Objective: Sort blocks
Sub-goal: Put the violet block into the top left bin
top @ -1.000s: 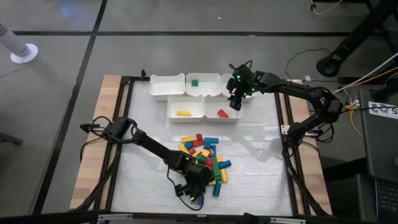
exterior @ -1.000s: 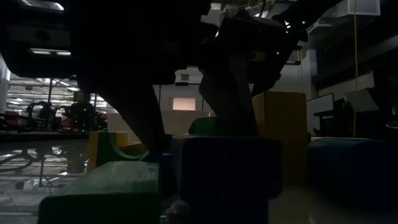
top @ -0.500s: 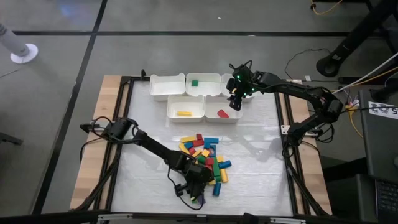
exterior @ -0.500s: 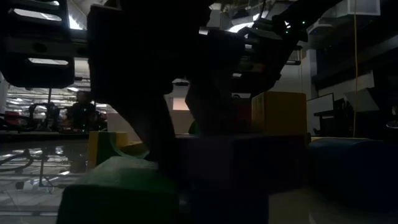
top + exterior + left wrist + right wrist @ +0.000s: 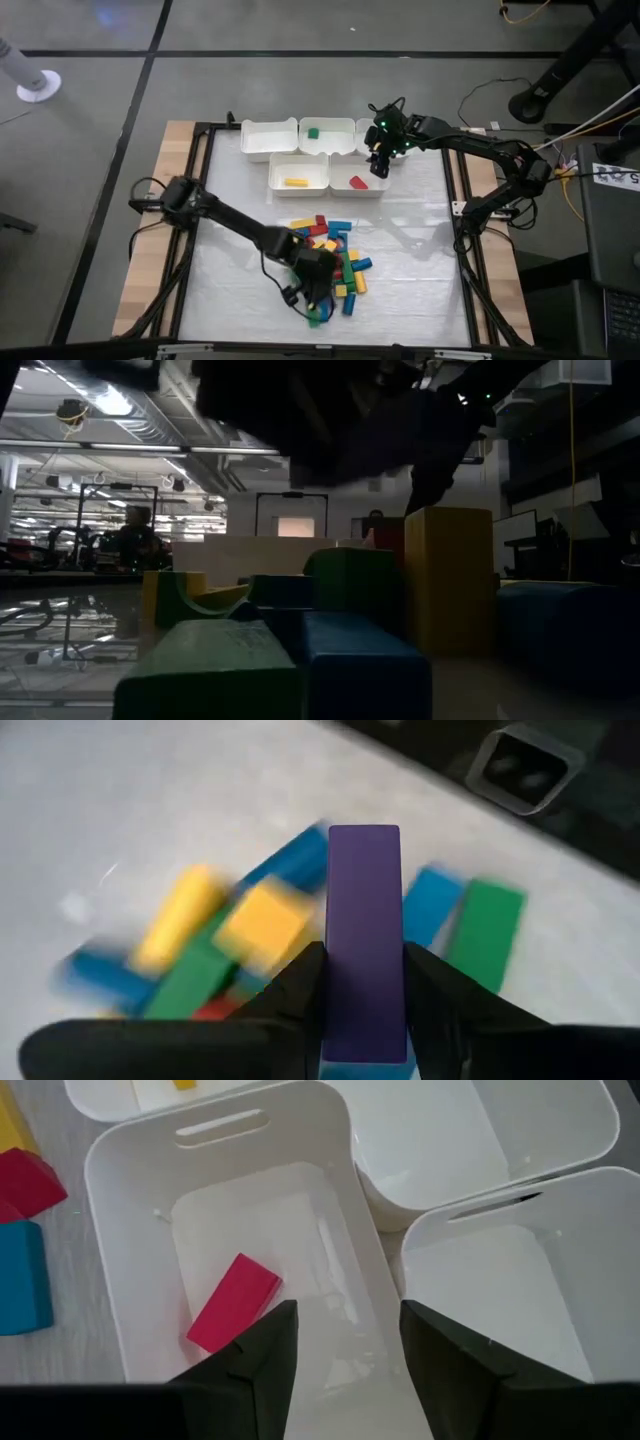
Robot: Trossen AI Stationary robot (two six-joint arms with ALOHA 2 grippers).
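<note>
The blocks lie in a mixed pile (image 5: pixel 330 250) near the table's front middle. My left gripper (image 5: pixel 312 298) hangs above the pile's near edge, shut on a long purple block (image 5: pixel 365 940); in the high view the gripper hides that block. My right gripper (image 5: pixel 378 162) stands open over the white bins, above the bin (image 5: pixel 130 1260) that holds a red block (image 5: pixel 232 1302). Another bin holds a green block (image 5: pixel 313 132), and a third holds a yellow block (image 5: pixel 296 182). My left gripper pinches the purple block by its two long sides (image 5: pixel 365 1020) between its two fingers (image 5: pixel 300 990), at the end nearest the wrist. The fingers slant down from above and lie along the block. The block juts out past the fingertips, lifted clear of the pile.
Five white bins (image 5: pixel 270 138) stand in two rows at the table's far middle. Bare table lies left and right of the pile. In the low view a green block (image 5: pixel 210 670), a blue block (image 5: pixel 360 660) and a tall yellow block (image 5: pixel 450 580) stand close to the camera.
My left gripper has closed on the purple block at the pile's near edge and gone up with it, rolling a little. The block lay on the blue block before the low camera and is now lifted clear. The green block nearest the low camera has shifted a little; the other blocks stay in place.
</note>
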